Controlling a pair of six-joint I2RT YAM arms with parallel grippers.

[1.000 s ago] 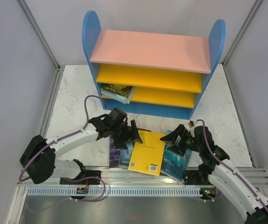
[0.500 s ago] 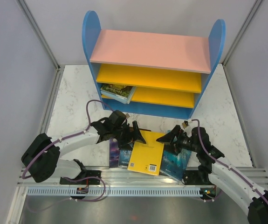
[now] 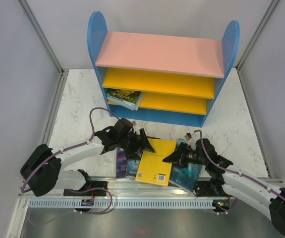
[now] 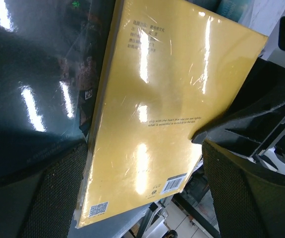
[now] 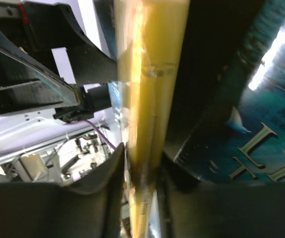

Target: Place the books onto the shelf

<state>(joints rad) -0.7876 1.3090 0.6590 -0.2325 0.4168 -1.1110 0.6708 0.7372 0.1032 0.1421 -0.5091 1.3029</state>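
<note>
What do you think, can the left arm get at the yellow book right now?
Probably yes: on the left arm the jaws stand wide open right over the yellow book, nothing between. The right arm pinches its opposite edge, which could complicate lifting.

At least five books (image 3: 154, 161) show, with one shelf (image 3: 159, 52) and two arms (image 3: 78, 147)

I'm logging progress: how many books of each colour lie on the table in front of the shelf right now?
yellow book: 1
teal book: 1
dark books: 3, one mostly covered by the yellow one
Total: 5
</note>
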